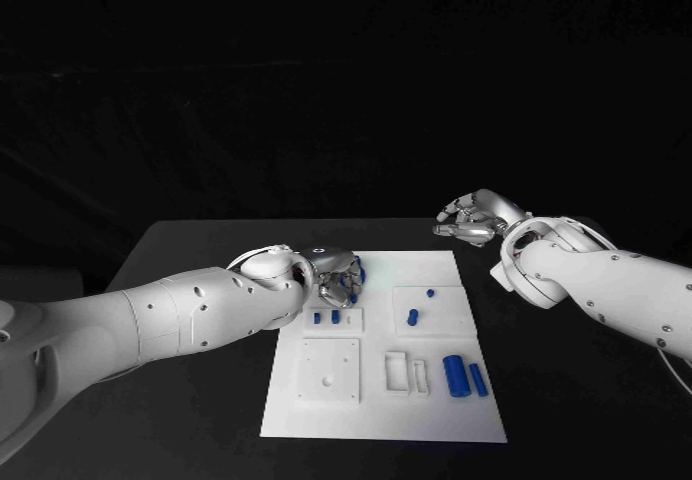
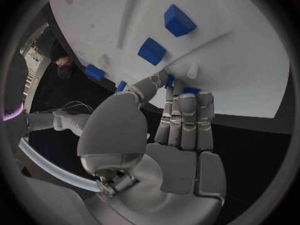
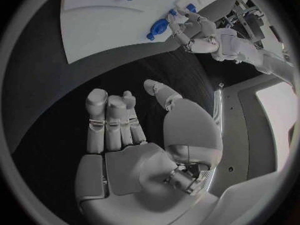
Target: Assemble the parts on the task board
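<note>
Left hand [image 1: 329,275] sits over the far-left part of the task board [image 1: 433,420], fingers [image 2: 187,117] curled onto a blue part [image 2: 190,91] at the board's edge; it appears to be pinching it, though the contact is partly hidden. Right hand [image 1: 476,218] hovers off the board's far right corner above the black table [image 1: 188,250], fingers loosely spread, holding nothing. Other blue parts [image 1: 456,375] lie on the board.

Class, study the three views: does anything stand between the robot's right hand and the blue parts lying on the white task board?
Nothing visible does. The right hand hangs over bare black table beyond the task board's far right corner, holding nothing. The nearest blue parts lie uncovered. The left hand works at the board's left side, out of that path.
</note>
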Robot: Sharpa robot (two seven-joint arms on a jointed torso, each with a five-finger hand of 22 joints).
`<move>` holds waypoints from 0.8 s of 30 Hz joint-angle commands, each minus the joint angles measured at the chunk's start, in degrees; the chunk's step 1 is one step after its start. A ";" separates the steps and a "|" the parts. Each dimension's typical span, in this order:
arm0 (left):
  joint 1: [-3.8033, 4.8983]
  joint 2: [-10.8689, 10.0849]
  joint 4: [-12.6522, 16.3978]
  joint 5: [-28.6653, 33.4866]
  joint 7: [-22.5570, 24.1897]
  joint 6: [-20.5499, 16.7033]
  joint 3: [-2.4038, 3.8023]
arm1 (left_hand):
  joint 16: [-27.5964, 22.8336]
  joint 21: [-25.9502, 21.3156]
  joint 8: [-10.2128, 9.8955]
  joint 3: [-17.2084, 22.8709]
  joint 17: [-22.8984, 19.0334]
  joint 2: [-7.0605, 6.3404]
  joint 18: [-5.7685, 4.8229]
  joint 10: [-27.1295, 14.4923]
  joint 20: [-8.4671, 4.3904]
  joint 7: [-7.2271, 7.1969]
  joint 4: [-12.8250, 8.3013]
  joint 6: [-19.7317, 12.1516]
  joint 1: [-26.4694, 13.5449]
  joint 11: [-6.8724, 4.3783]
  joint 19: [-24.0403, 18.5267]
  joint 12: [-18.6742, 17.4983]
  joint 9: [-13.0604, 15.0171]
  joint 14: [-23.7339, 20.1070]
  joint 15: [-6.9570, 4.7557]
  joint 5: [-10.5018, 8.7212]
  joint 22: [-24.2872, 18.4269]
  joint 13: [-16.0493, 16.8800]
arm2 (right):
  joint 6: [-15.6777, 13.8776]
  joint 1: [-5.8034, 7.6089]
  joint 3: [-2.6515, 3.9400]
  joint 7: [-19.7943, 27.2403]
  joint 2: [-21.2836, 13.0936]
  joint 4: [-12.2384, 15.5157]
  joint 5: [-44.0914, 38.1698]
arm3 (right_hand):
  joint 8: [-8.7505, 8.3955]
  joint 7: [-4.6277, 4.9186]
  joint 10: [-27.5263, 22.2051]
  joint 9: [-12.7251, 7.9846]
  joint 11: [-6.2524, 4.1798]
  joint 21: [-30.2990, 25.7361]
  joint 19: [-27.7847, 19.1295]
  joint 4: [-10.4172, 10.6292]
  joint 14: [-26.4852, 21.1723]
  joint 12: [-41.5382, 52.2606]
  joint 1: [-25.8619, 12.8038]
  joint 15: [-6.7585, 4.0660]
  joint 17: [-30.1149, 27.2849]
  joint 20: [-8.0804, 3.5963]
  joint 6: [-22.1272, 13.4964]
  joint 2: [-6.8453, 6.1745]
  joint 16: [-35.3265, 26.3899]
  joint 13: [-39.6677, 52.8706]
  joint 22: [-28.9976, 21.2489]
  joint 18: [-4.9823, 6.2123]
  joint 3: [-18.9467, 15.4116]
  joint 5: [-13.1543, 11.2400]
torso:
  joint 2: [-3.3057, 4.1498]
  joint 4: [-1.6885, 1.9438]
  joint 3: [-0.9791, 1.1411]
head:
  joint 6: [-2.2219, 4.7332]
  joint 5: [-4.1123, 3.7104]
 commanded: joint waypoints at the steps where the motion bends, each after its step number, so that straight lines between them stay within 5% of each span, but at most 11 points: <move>1: -0.18 0.28 0.24 -0.26 0.17 1.10 -0.05 | 0.34 0.32 0.20 -0.32 0.08 0.72 3.65 0.44 -0.78 -0.05 0.16 0.55 -0.04 0.09 0.47 0.16 -0.10 0.05 -0.21 0.10 0.50 0.05 | 0.67 -0.02 0.02 0.53 0.06 0.08 -0.24 | -0.34 0.37 0.00 -0.09 -0.19 -0.35 -0.02 -0.36 0.41 0.25 0.25 -0.16 -0.08 -0.45 -0.06 0.33 -0.37 -0.07 0.31 4.85 0.06 0.20 | 0.01 -0.01 -0.01 | -0.06 0.01; 16: -0.45 0.89 -0.57 -0.42 -0.82 1.69 -0.06 | 1.09 0.64 0.02 -0.40 0.01 1.44 3.73 0.85 -1.03 -0.03 0.63 0.62 -0.67 -0.07 1.02 -0.13 -0.33 0.63 -0.38 0.07 0.61 0.28 | 0.66 -0.02 0.02 0.55 0.15 0.05 -0.25 | -0.34 0.37 0.00 -0.09 -0.19 -0.36 -0.01 -0.37 0.42 0.27 0.24 -0.16 -0.08 -0.45 -0.04 0.35 -0.37 -0.10 0.32 4.85 0.05 0.22 | 0.02 -0.06 0.00 | -0.02 0.03; 24: -0.49 0.85 -0.57 -0.93 -1.75 1.97 -0.06 | 1.47 0.87 0.87 0.06 -0.36 3.08 3.87 2.77 -1.44 -0.77 0.56 2.56 -0.18 -0.77 1.67 0.33 -0.11 1.37 -1.06 0.30 0.60 0.92 | 0.67 -0.02 0.02 0.55 0.18 -0.01 -0.25 | -0.34 0.36 0.00 -0.09 -0.19 -0.37 0.00 -0.37 0.42 0.28 0.22 -0.16 -0.08 -0.44 -0.03 0.35 -0.37 -0.11 0.32 4.85 0.05 0.23 | 0.04 -0.03 0.02 | -0.11 -0.04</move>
